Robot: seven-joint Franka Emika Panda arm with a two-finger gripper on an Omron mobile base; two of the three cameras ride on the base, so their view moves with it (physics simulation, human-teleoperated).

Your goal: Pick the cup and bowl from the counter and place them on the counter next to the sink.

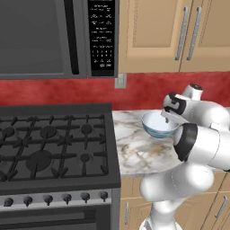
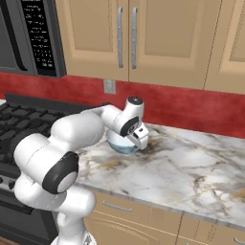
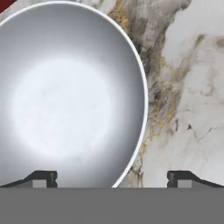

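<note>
The pale blue-grey bowl (image 1: pixel 156 126) (image 2: pixel 120 146) stands upright on the marble counter (image 1: pixel 134 155) (image 2: pixel 186 167), just right of the stove. My gripper (image 3: pixel 112 178) hangs open right above the bowl's rim, looking straight down. In the hand view the bowl (image 3: pixel 65 96) lies under the left fingertip (image 3: pixel 43 177), and its white rim runs between the two tips. The right fingertip (image 3: pixel 181 177) is over bare counter (image 3: pixel 192 100). Nothing is held. The hand (image 1: pixel 173 112) (image 2: pixel 139 135) covers part of the bowl in both base views. The cup and the sink are out of view.
A black gas stove (image 1: pixel 49 143) borders the counter on the left, with a microwave (image 1: pixel 54 36) above it. Tan wall cabinets (image 2: pixel 143 38) and a red backsplash with an outlet (image 2: pixel 109 86) stand behind. The counter stretches on to the right.
</note>
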